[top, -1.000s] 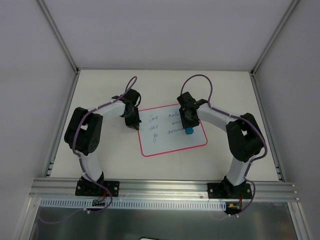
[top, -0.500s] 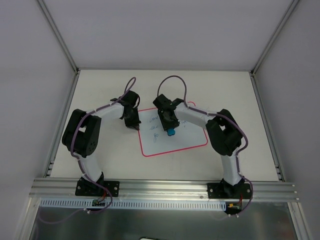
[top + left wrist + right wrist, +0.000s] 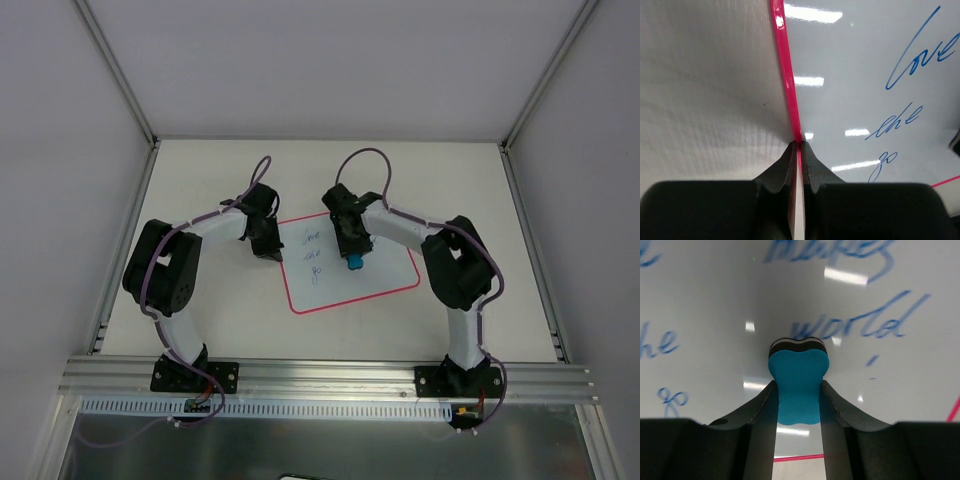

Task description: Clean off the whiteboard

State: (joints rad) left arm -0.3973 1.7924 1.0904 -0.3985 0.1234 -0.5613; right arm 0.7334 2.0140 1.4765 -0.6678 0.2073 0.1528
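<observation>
The whiteboard [image 3: 385,272] lies on the table [image 3: 450,190] between the arms, with blue handwriting (partly blurred) on it. The left gripper [image 3: 799,146] pinches its pink rim at the left edge, jaws nearly together. The right gripper [image 3: 798,386] clamps a blue eraser [image 3: 798,367] — its tip against the board.

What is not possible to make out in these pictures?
- Top external: writing on the whiteboard too small to read; the right arm covers part.
- Left wrist: whether the left gripper pinches the rim or only presses it.
- Right wrist: top line blurred, cut by the upper edge; the eraser hides board behind it.
</observation>
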